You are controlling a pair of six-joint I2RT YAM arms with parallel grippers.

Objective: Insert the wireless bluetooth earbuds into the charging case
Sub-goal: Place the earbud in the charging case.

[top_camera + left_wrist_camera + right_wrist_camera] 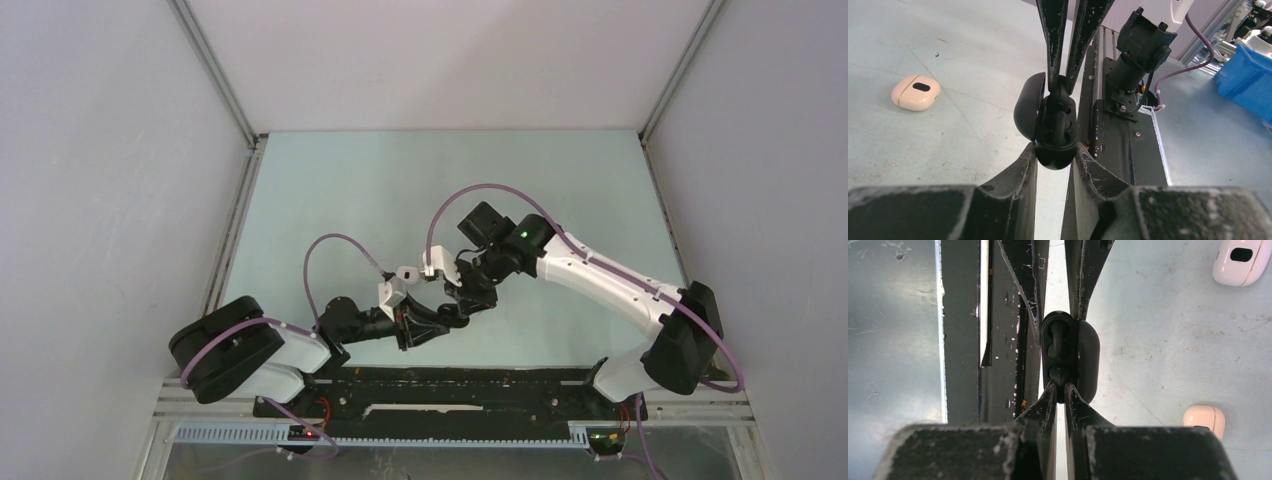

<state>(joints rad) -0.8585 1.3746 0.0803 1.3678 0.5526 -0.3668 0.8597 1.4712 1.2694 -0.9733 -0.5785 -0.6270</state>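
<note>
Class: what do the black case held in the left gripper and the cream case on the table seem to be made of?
The black case looks like moulded plastic, smooth and semi-matte: soft highlights on its rounded shell. The cream case also looks plastic, satin-smooth, with a fine seam along its side.

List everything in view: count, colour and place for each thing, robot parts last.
black charging case: one, black, lid open, held in the left gripper
cream case: one, pale cream, closed, lying on the table
white case: one, white, closed, on the table apart from the cream case
earbuds: one, black, held in the right gripper at the open charging case; the black charging case's inside is too dark to tell if there is another
blue bin: one, blue, off the table, at the right edge of the left wrist view
table: one, pale grey-green
left gripper: one, black fingers, shut on the black charging case's base
right gripper: one, black fingers, shut on the black earbud at the open charging case
</note>
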